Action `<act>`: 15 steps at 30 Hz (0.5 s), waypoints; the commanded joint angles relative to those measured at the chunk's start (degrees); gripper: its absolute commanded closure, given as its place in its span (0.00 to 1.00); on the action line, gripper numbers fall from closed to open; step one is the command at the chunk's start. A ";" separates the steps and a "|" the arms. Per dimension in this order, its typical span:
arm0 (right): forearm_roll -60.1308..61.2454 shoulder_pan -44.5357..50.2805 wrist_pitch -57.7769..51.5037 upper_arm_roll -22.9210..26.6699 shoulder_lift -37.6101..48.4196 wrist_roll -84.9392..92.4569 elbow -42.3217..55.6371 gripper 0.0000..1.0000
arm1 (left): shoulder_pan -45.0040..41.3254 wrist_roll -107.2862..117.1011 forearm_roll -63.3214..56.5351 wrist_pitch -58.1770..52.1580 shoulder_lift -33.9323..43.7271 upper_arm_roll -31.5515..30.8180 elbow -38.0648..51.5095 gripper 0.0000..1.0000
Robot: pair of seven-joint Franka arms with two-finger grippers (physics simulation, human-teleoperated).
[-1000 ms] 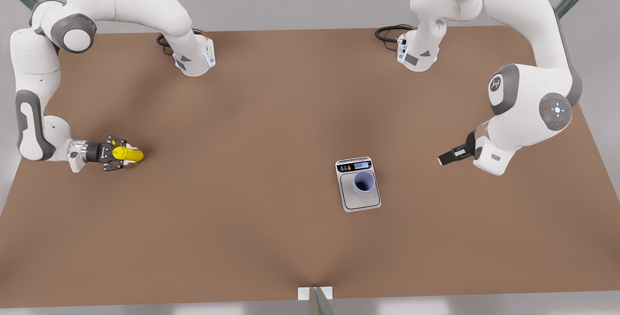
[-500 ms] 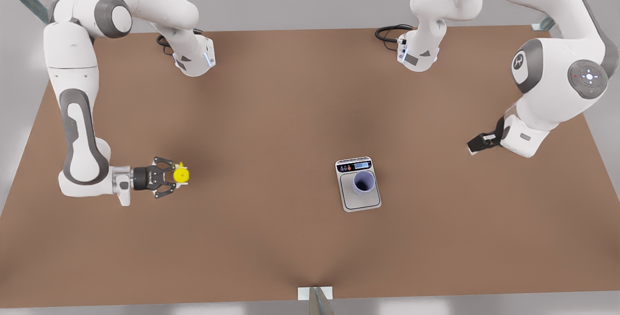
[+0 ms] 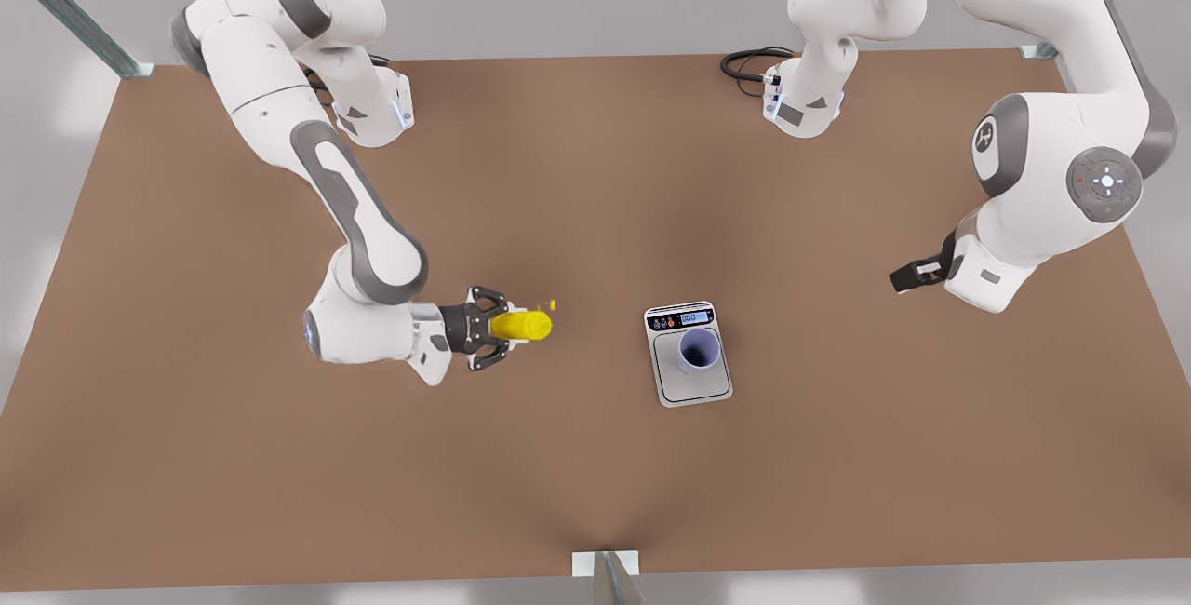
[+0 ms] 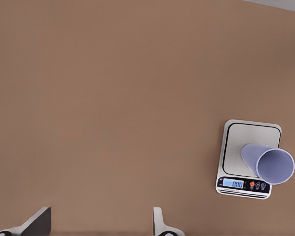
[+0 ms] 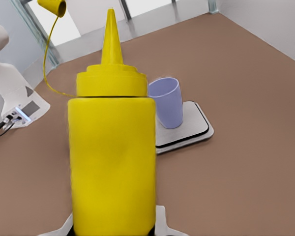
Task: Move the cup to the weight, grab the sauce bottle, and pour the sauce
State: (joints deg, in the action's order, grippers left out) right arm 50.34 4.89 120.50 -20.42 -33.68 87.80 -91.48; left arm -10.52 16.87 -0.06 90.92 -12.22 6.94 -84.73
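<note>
On the front view's left, the right gripper [image 3: 491,342] pinched the yellow sauce bottle [image 3: 521,325] above the brown table [image 3: 233,456], its nozzle [image 5: 110,37] aimed toward the scale and its small cap [image 5: 52,7] dangling on a tether. Further right, the lavender cup [image 3: 698,349] stood on the silver kitchen scale [image 3: 689,354], its plate well apart from the bottle. On the front view's right, the left gripper [image 3: 907,275] waited aloft, fingers [image 4: 37,223] spread and empty.
</note>
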 commanded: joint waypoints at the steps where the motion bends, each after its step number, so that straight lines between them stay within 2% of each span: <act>1: 0.02 0.82 0.35 0.11 -0.07 -1.05 0.33 0.51 | -0.03 0.00 -0.03 -0.21 0.00 0.00 0.00 0.00; 6: -0.16 8.90 5.89 1.78 -1.21 -7.99 3.84 0.51 | -0.03 0.00 -0.03 -0.21 -0.26 0.00 0.00 0.00; 8: 0.11 14.96 5.89 6.70 -1.30 -10.90 5.08 0.51 | -0.03 0.00 -0.03 -0.30 -0.17 0.00 0.00 0.00; 11: 0.11 17.87 8.00 7.50 -3.58 -12.13 7.80 0.51 | -0.12 0.44 -0.03 -0.30 -0.17 0.00 0.00 0.00; 15: 0.99 26.92 8.00 15.49 -7.18 -15.91 14.39 0.51 | -0.12 0.71 -0.03 -0.30 -0.17 -0.09 0.00 0.00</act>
State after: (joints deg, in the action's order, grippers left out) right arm 50.89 32.19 128.99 -4.62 -41.06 71.56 -77.01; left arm -10.63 17.63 -0.08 90.62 -12.40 6.85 -84.73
